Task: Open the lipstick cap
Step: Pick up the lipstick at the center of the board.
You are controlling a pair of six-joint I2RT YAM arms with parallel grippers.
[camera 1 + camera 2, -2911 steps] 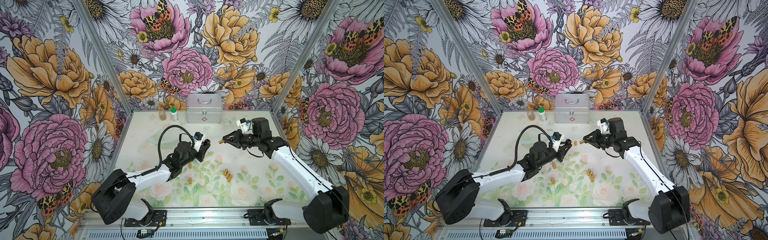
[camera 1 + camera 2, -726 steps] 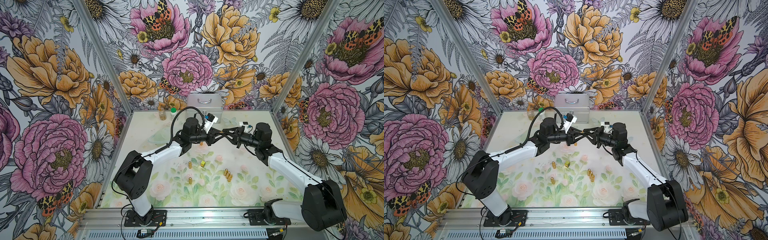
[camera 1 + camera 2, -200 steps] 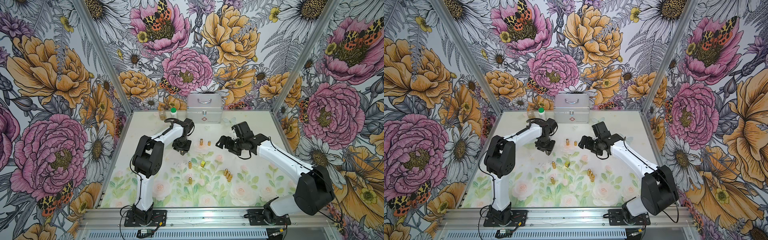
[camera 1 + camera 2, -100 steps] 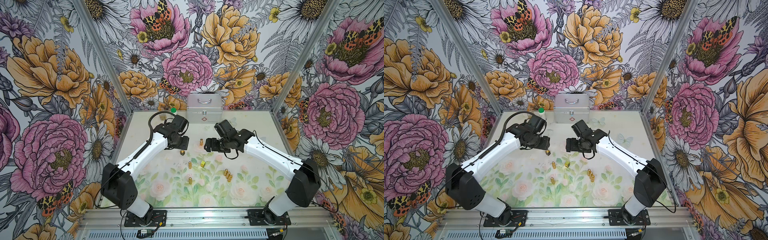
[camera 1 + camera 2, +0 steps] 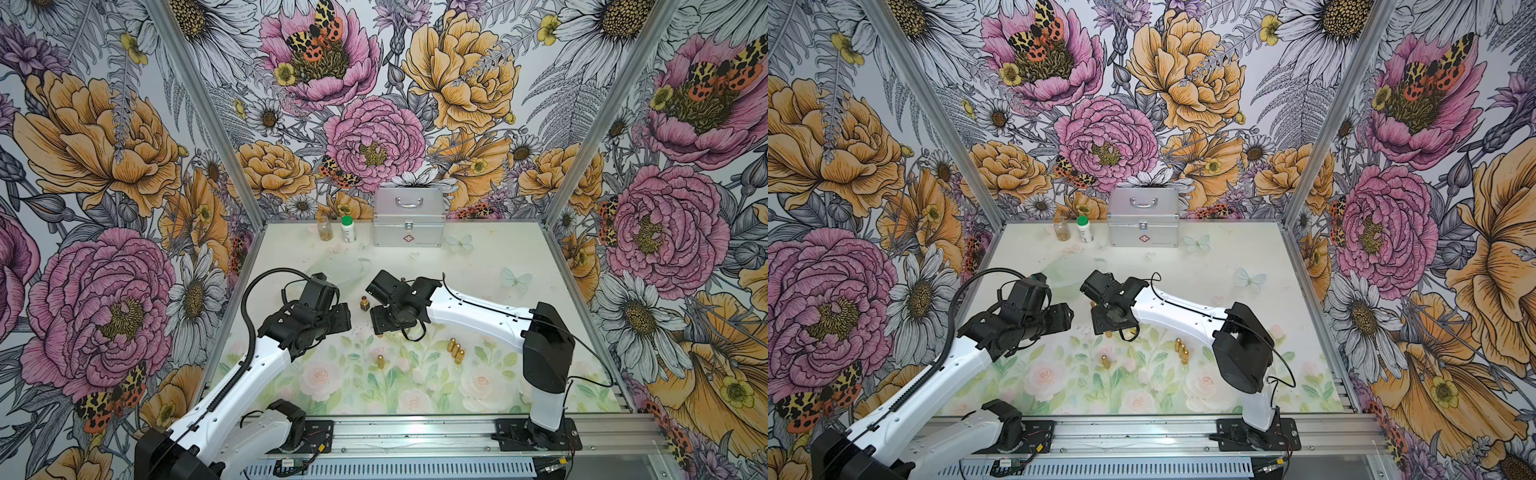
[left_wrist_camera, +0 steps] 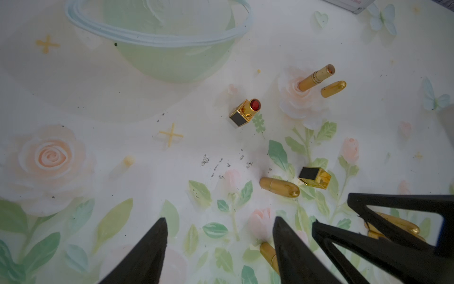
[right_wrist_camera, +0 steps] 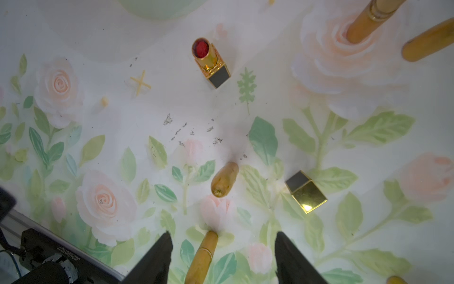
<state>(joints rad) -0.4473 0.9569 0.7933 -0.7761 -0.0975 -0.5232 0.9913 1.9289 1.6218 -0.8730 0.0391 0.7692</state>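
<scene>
The lipstick [image 6: 245, 112] stands up straight on its square black and gold bottom. Its long side goes up and down, and its red tip points up. In a top view the lipstick [image 5: 364, 304] is near the middle of the worktop [image 5: 498, 257], between the two hands. The cap [image 6: 315, 177] is off. It stands upright on the worktop, a little way from the lipstick, with a fat gold tube [image 6: 279, 186] just beside it. The left hand [image 6: 219, 218] has its two black fingers [image 6: 149, 255] apart, and it holds nothing and touches nothing. The right hand [image 7: 222, 233] has its fingers apart too. A thin gold tube [image 7: 201, 255] stands upright on the worktop in the gap between them, closer to one finger, but it is not clear if that finger touches it. Other gold things stand a short way from the lipstick. A green bowl [image 6: 172, 49] sits near it, on the side away from the robot. A round gold stick [image 6: 315, 77] stands close by with its own round top [image 6: 333, 89] standing next to it. The side walls and the silver case [image 5: 409, 216] at the back are well apart from the lipstick.
</scene>
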